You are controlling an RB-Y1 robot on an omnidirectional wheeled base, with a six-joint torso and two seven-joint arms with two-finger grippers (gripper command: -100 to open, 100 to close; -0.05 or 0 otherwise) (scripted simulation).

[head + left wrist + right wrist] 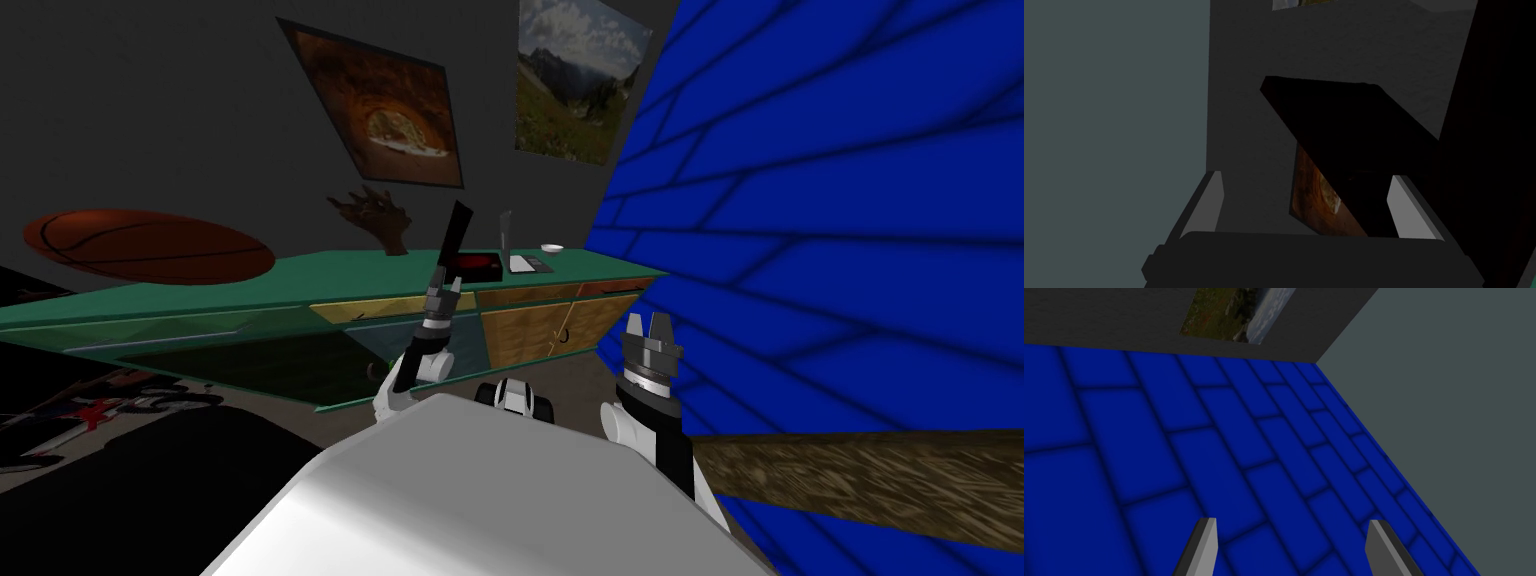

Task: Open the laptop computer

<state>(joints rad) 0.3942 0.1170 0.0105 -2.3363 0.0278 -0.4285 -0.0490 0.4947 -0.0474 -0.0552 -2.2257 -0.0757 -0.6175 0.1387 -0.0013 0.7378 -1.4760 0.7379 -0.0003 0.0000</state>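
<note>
Head view shows the left claw (445, 283) reaching up to the front edge of a green bench (200, 300), and the laptop (470, 250) lies straight ahead of it, just beyond its fingertips. The laptop's base is a flat, dark reddish slab on the bench top. Its lid (458, 232) is a thin, matte black panel that stands up steeply and leans to the right, over the base, so I judge it already well raised. The hinge line runs along the claw's reach, not across it.

Left wrist view shows the left claw (1306, 176) with its two grey blades spread wide and gripping nothing. The black lid (1344, 135) rises between them as a hard-edged slab, closer to one blade than the other. I cannot tell whether it touches that blade.

The right claw (648, 322) hangs off to the side, well apart from the laptop, and its blades (1210, 538) are likewise spread and empty. The left arm is plainly the nearer one.

Just past the laptop, on the side away from the left claw, stand a thin grey upright panel (506, 232) and a small white bowl (552, 248). To the other side sit a brown hand-shaped sculpture (378, 218) and, farther off, an orange ball with black seams (150, 245).

Any further push should go against the lid's inner face, towards the left.
</note>
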